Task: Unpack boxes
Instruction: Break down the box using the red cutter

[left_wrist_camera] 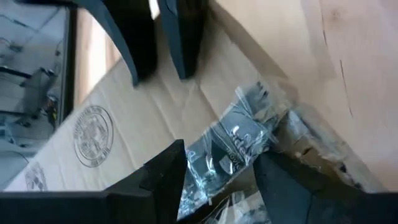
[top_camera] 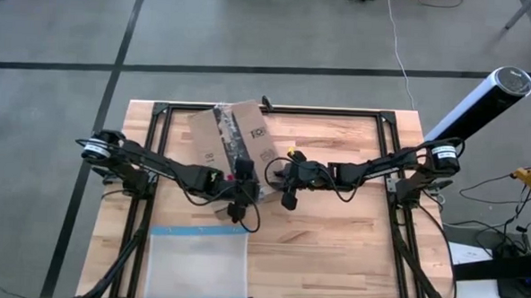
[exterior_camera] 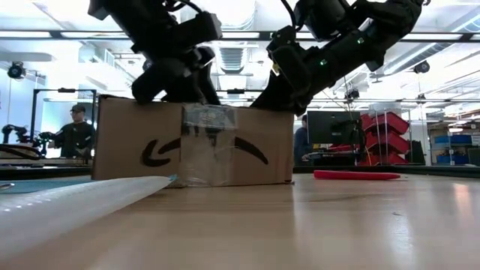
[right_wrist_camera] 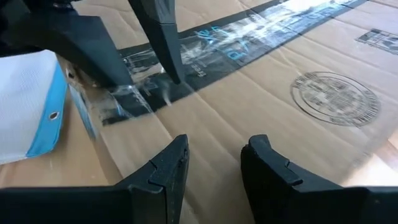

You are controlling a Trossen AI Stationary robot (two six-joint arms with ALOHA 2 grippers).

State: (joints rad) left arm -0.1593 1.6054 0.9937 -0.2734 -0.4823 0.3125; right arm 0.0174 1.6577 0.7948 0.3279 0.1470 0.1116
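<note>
Brown cardboard box (top_camera: 234, 139) lying flat on the wooden table (top_camera: 350, 260), toward the far edge, left of centre, flaps closed. Crinkled clear tape (right_wrist_camera: 186, 68) running along the top seam and down the near face. Round printed stamp (right_wrist_camera: 336, 98) on the top panel. Left gripper (top_camera: 243, 178) over the near end of the box, at the taped seam, fingers (left_wrist_camera: 163, 180) spread narrowly, gripping nothing. Right gripper (top_camera: 280, 177) just beside it, over the box's near right edge, fingers (right_wrist_camera: 165, 171) likewise a little apart, empty. Clear pouch (top_camera: 196, 265) with blue edge lying flat at the near left of the table, apart from the box. Red tool (exterior_camera: 357, 175) on the table to the right of the box. Person (exterior_camera: 73, 135) in the room behind.
</note>
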